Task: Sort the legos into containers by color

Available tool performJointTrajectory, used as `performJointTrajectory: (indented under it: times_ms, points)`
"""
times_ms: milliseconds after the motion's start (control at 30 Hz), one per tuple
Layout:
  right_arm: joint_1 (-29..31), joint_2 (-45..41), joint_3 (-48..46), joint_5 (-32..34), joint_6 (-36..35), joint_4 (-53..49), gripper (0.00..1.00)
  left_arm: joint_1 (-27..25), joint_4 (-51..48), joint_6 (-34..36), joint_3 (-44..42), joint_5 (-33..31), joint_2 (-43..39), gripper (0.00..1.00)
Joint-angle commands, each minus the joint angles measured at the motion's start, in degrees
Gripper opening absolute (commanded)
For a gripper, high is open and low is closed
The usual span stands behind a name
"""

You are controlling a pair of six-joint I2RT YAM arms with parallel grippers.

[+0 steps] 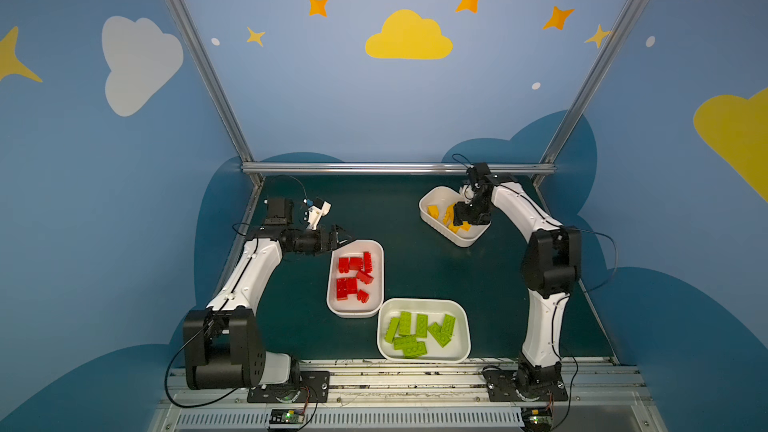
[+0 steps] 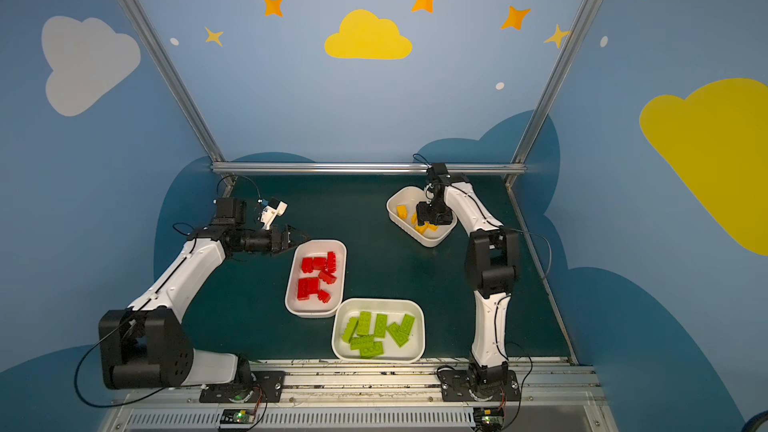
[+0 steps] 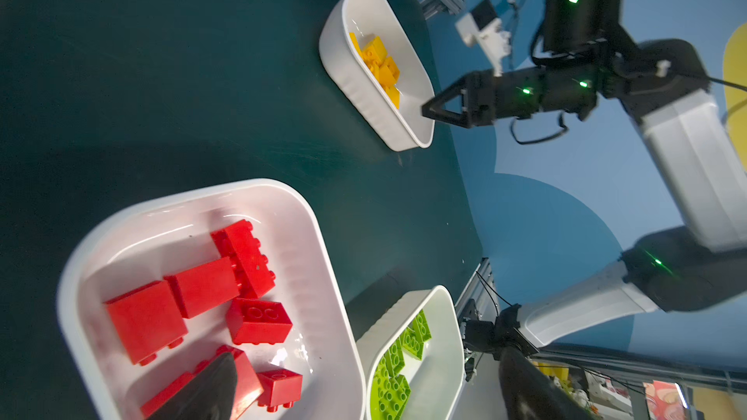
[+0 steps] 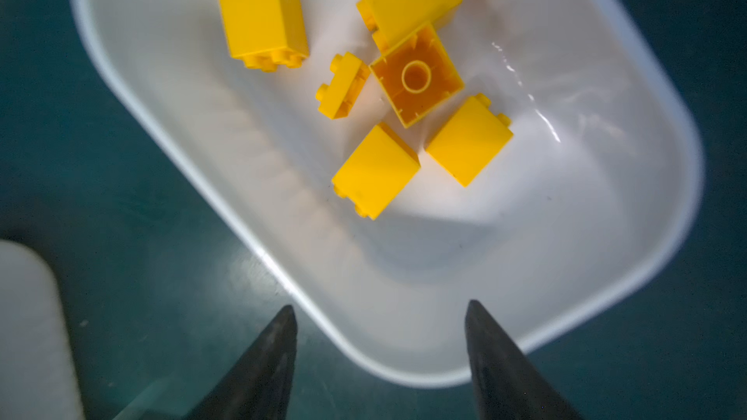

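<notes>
Three white containers stand on the dark green mat. One container (image 1: 355,314) holds the red legos (image 1: 353,278), another (image 1: 424,302) holds the lime green legos (image 1: 419,332), and a third (image 1: 446,236) at the back right holds the yellow legos (image 4: 416,78). My left gripper (image 1: 347,238) hangs open at the far corner of the red container, holding nothing; in the left wrist view its fingers (image 3: 202,389) frame the red and green containers. My right gripper (image 4: 380,305) is open and holds nothing. It hovers over the yellow container's rim (image 4: 258,252), and in both top views the wrist hides some yellow legos.
An aluminium rail (image 1: 395,168) runs along the back of the mat (image 1: 415,268), and slanted posts rise from both back corners. The arm bases sit on a metal track (image 1: 395,380) at the front edge. Blue painted walls close in both sides.
</notes>
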Motion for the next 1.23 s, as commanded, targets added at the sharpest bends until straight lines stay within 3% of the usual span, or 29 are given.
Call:
performJointTrajectory:
  times_ms: [0,167,267,333,500,633,733,967,1033,1200]
  points:
    - [-2.5,-11.0,-6.5,-2.5,-0.9,3.6,0.83,2.2,1.1,1.7,1.9,-6.0,-0.2,1.0]
    - [-8.3,-25.2,-25.0,-1.7,2.5,17.0,0.88,5.3,10.4,0.7,-1.6,-25.1,-0.7,1.0]
    - [-13.4,-33.1,-38.5,-3.3,5.3,29.6,0.89,5.6,22.0,0.5,-8.6,-37.3,-2.2,1.0]
    - [-15.1,-36.4,-47.5,-3.1,3.3,40.1,0.89,5.5,31.5,0.0,-14.5,-41.5,-2.8,1.0]
    - [-15.6,-40.2,-66.6,4.6,1.0,63.3,0.89,4.9,54.1,2.6,-27.2,-45.2,-1.1,1.0]
    - [-15.6,-38.6,-74.2,7.0,0.1,75.8,0.89,4.3,56.0,3.3,-29.0,-44.6,0.8,1.0]
    - [-15.8,-37.0,-73.2,5.8,2.0,75.5,0.89,3.3,66.6,3.2,-34.3,-44.4,1.6,1.0]
    - [-13.8,-30.7,-77.3,5.2,-1.4,89.2,0.89,0.4,75.0,4.8,-36.5,-47.0,6.2,1.0]
    - [-13.9,-31.6,-75.6,5.9,0.7,84.2,0.89,0.3,74.4,4.4,-36.9,-48.6,5.4,1.0]
    - [-13.4,-31.5,-75.1,7.1,0.6,83.6,0.89,0.4,74.7,4.3,-37.1,-48.8,5.3,1.0]
